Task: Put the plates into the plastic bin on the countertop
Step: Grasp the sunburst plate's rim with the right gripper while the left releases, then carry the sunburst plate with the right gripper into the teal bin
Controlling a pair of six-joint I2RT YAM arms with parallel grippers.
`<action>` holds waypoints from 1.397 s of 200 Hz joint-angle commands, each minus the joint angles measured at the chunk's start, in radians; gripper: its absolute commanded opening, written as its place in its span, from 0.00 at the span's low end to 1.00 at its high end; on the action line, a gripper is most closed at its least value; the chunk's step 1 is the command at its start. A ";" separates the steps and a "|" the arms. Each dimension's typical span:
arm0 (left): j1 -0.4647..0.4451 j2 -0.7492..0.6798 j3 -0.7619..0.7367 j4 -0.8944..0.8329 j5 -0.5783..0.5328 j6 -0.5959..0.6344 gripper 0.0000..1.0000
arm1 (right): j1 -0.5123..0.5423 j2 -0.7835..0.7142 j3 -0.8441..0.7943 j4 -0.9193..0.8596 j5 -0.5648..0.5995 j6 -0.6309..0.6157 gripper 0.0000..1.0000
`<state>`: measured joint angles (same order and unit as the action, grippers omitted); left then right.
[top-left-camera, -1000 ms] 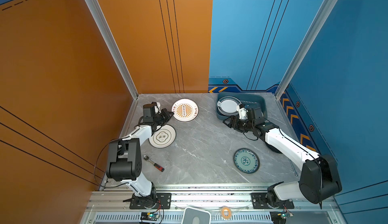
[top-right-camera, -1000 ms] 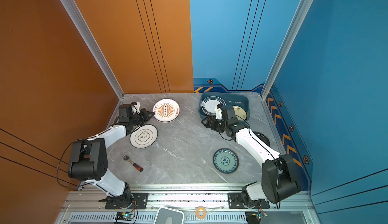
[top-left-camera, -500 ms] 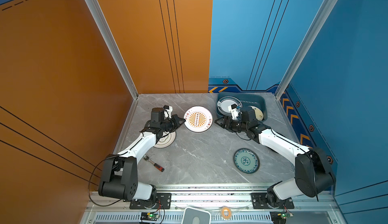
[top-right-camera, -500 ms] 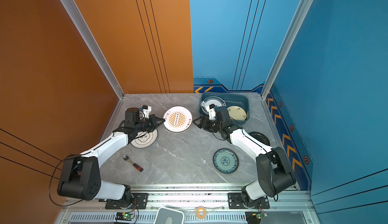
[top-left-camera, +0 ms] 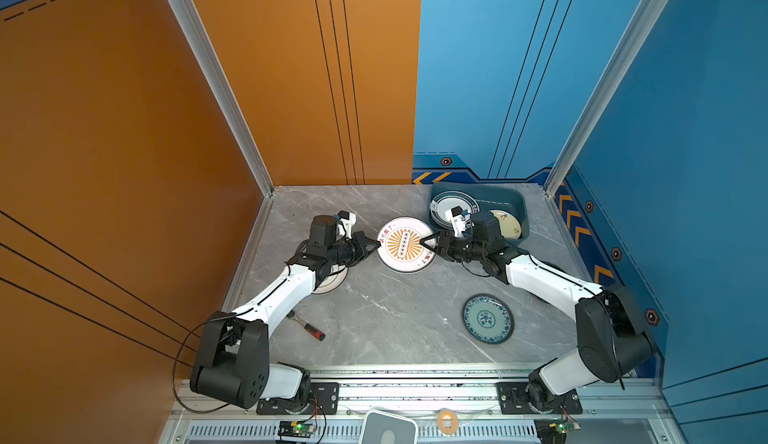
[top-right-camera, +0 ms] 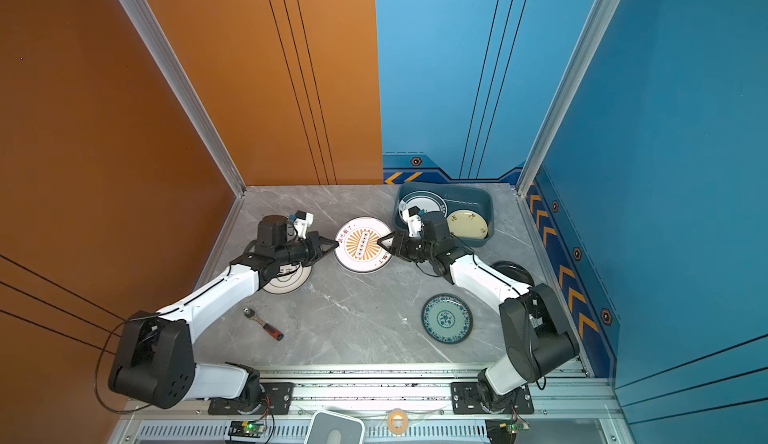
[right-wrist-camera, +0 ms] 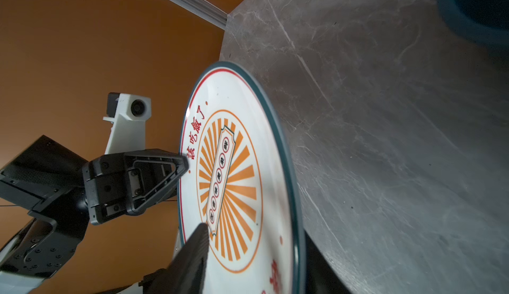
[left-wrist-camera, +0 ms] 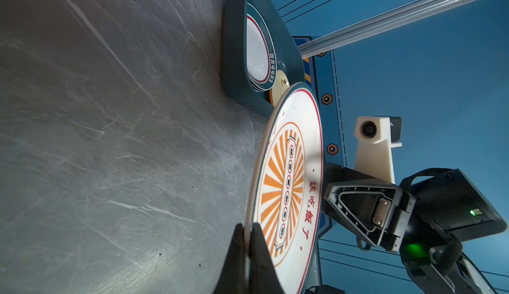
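The teal plastic bin (top-left-camera: pixel 503 196) holds a green-rimmed plate (top-left-camera: pixel 446 207) and a cream plate (top-left-camera: pixel 508 223). My left gripper (top-left-camera: pixel 376 245) pinches the glossy sunburst plate (top-left-camera: pixel 405 246). My right gripper (top-left-camera: pixel 424 241) straddles its rim, grip unclear.

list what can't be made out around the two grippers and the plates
Right gripper: orange-sunburst white round plate hides one finger in the right wrist view; grip unclear.
Second white round plate: mostly under the left arm, both top views.
Black round plate: partly under the right arm, both top views.
Dark teal plastic bin: cut off at the right wrist view's edge.
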<state>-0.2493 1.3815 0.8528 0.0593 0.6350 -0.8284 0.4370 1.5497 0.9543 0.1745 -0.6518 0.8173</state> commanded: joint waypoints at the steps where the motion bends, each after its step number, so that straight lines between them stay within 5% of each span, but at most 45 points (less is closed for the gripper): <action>1: -0.004 -0.026 -0.001 0.007 0.028 0.012 0.00 | 0.009 0.021 0.000 0.061 -0.032 0.030 0.34; 50: -0.008 -0.009 -0.001 0.017 0.038 0.018 0.00 | 0.017 0.039 -0.005 0.083 -0.052 0.047 0.19; 116: -0.008 -0.006 -0.002 0.007 0.031 0.033 0.16 | 0.019 0.047 -0.008 0.105 -0.063 0.063 0.02; 157: -0.007 -0.014 0.008 -0.042 0.015 0.065 0.41 | 0.003 0.036 -0.002 0.089 -0.050 0.063 0.00; 213: 0.004 -0.070 0.054 -0.286 -0.103 0.216 0.92 | -0.097 -0.024 0.047 -0.112 0.014 -0.031 0.00; 228: 0.019 -0.094 0.057 -0.346 -0.157 0.249 0.99 | -0.135 -0.036 0.076 -0.185 0.038 -0.071 0.00; 279: 0.164 -0.200 0.021 -0.463 -0.285 0.288 0.98 | -0.321 -0.040 0.123 -0.277 0.066 -0.098 0.00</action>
<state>-0.1493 1.2369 0.8822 -0.2996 0.4515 -0.5926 0.1963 1.5387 1.0294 -0.0448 -0.6132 0.7551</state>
